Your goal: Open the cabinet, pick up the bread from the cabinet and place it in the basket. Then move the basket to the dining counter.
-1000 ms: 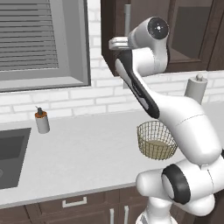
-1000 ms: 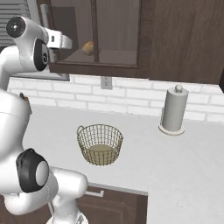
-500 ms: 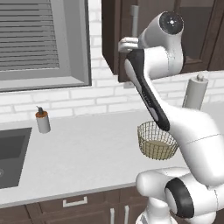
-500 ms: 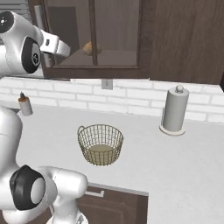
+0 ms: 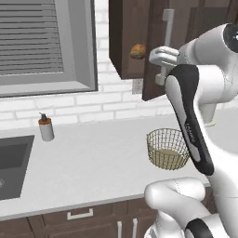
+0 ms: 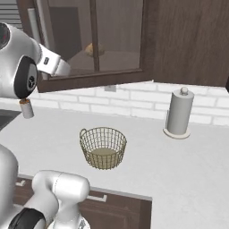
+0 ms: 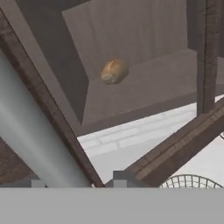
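The white arm is raised high, elbow bent, its claw (image 5: pixel 160 69) level and pointing left.

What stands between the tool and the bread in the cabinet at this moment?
The cabinet's glass-panelled door, swung partly open. The tool sits at the door's silver bar handle, and in the hand view the bread on the cabinet shelf shows through the pane, behind the door frame. The door must swing wider.

A soap bottle (image 5: pixel 45 128) stands on the grey-white counter (image 5: pixel 93 162) just right of the sink (image 5: pixel 11 162), under a window with blinds (image 5: pixel 42 44). A paper-towel holder (image 6: pixel 180 112) stands by the brick wall (image 6: pixel 134 100). Drawers (image 5: pixel 79 214) run below.
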Available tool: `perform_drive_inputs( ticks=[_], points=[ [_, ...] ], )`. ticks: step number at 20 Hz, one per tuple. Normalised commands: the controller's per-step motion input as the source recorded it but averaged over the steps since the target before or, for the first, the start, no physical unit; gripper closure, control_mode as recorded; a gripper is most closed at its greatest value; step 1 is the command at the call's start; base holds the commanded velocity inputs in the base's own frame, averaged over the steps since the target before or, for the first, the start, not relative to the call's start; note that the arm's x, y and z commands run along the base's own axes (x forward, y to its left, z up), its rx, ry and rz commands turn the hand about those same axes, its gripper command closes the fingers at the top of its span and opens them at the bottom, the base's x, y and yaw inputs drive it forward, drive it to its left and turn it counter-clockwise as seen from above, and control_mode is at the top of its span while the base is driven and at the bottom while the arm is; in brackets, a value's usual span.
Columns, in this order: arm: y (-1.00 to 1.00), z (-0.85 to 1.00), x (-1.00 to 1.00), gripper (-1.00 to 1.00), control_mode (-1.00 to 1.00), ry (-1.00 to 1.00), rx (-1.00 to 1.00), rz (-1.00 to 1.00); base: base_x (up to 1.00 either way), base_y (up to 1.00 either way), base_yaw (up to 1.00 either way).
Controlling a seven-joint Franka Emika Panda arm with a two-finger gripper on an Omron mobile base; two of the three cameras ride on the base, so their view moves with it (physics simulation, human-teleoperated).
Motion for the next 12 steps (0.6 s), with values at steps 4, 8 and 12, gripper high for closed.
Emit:
perform_drive_inputs(
  ticks=[4,8,12],
  points=[
    [-1.0,0.0,-1.0,1.0,-1.0,0.0,0.15,0.0,0.0,0.0,0.0],
    [-1.0,0.0,-1.0,1.0,-1.0,0.0,0.12,0.0,0.0,0.0,0.0],
    [-1.0,0.0,-0.97,1.0,-1.0,-0.01,0.11,0.0,0.0,0.0,0.0]
  ],
)
